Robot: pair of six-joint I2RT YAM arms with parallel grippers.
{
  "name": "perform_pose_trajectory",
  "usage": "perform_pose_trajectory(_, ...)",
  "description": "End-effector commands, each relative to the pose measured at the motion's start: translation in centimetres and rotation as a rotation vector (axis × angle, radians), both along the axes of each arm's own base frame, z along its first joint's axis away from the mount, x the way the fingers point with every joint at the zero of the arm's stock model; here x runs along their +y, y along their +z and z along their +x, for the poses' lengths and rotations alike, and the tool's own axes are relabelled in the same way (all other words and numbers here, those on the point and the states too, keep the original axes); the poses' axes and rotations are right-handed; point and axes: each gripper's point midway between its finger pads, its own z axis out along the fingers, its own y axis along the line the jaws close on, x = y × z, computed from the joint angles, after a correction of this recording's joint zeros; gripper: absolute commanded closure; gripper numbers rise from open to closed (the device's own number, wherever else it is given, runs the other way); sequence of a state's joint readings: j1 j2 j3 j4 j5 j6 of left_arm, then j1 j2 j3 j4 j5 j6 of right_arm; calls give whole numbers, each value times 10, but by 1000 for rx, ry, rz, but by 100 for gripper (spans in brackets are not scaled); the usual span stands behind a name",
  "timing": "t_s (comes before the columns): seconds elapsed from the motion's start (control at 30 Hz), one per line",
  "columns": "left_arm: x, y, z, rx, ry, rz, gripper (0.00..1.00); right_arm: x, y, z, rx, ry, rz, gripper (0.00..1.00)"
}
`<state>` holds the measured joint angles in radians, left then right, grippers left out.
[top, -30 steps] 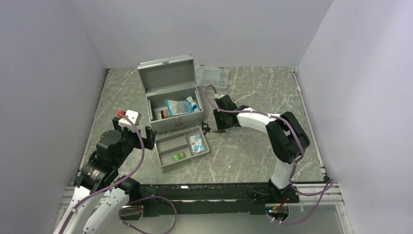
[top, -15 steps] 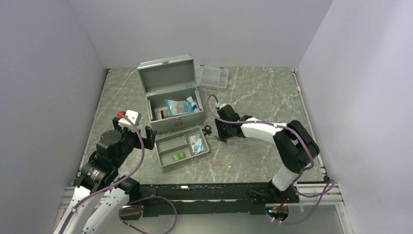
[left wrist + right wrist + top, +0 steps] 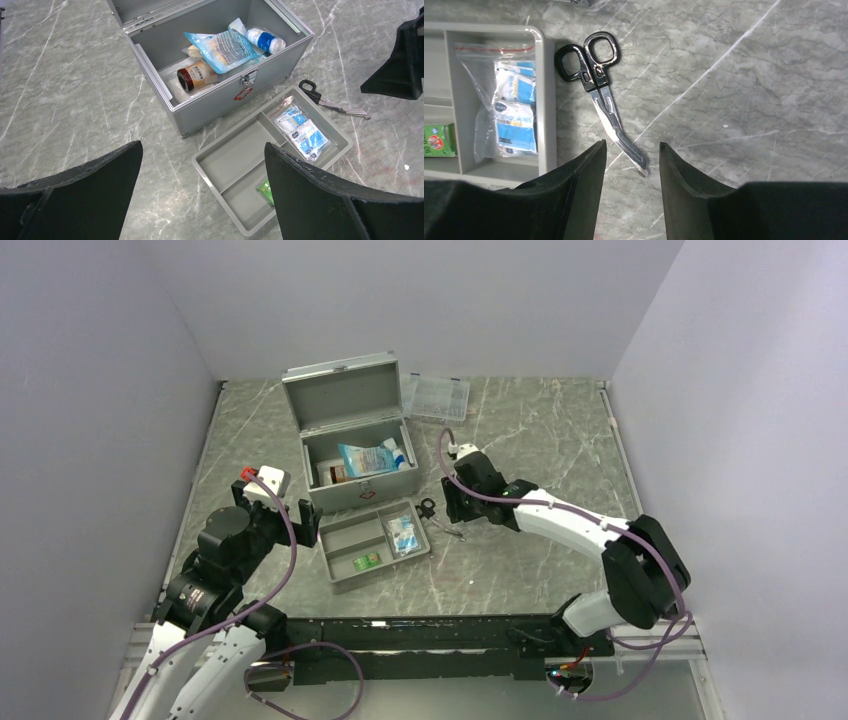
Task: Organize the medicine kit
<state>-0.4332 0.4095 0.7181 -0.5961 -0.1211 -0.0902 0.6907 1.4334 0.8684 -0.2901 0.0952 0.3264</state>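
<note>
1. My right gripper point(image 3: 630, 146) hung with its fingers parted and empty over black-handled scissors point(image 3: 605, 102) lying on the table point(image 3: 749, 75) just beside the grey tray point(image 3: 547, 100).
2. My left gripper point(image 3: 202, 147) stood wide open, holding nothing; the medicine kit point(image 3: 220, 97), lid up, sat ahead of it, the tray nearer.

red mark on medicine kit point(image 3: 215, 107), print on blue sachets point(image 3: 515, 127), nothing legible

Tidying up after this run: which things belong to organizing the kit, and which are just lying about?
Job: medicine kit, scissors, divided tray, blue-white packet, green packet.
Probably idle: clear compartment case, behind the kit.
</note>
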Motion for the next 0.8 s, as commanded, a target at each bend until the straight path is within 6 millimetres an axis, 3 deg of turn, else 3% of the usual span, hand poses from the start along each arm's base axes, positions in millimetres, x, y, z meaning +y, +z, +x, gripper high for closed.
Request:
perform_pose_trajectory(0.0, -1, 10, 2, -27, 3, -18, 1, 9, -1, 12, -16, 40, -23, 54)
perform_pose_trajectory(0.4, 0, 10, 2, -27, 5, -17, 1, 34, -36, 10, 53, 137, -27, 52)
perform_pose_trajectory(0.77, -1, 9, 2, -26, 2, -18, 1, 42, -50, 6, 69, 159, -67, 46)
